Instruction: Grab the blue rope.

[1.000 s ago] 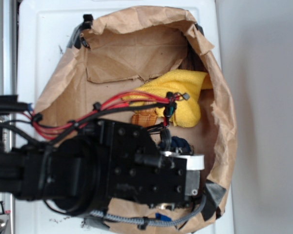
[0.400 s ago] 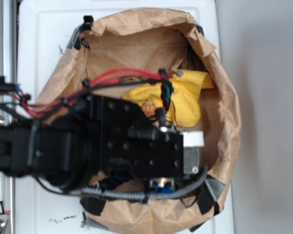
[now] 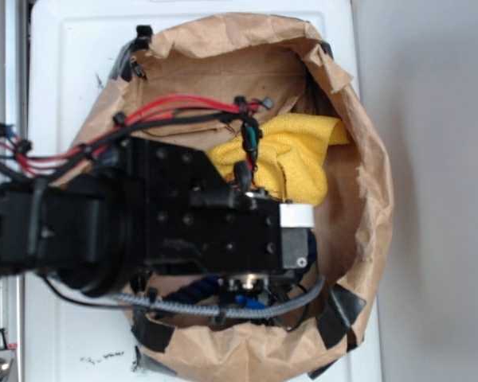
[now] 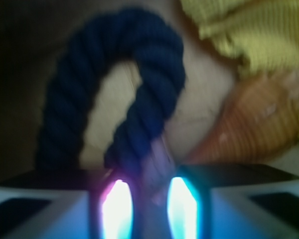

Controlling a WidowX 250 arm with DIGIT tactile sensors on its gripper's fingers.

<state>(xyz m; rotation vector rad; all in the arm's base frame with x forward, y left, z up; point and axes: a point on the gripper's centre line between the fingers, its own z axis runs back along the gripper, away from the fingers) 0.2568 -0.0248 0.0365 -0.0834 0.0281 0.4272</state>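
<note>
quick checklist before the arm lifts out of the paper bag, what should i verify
1. Blue rope end between the pincer fingers: ok, one end runs down into the gap.
2. Firm clamp: cannot tell, wrist view blurred.
3. Orange seashell outside the grip: ok, lies right of the rope.
4. Yellow cloth uncaught: ok, apart from the fingers.
5. Grey cable clear of the paper bag rim: cannot tell.

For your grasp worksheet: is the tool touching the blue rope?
Touching. The wrist view shows one end of the blue rope running down between the tool's two fingers, pressed against them.
</note>
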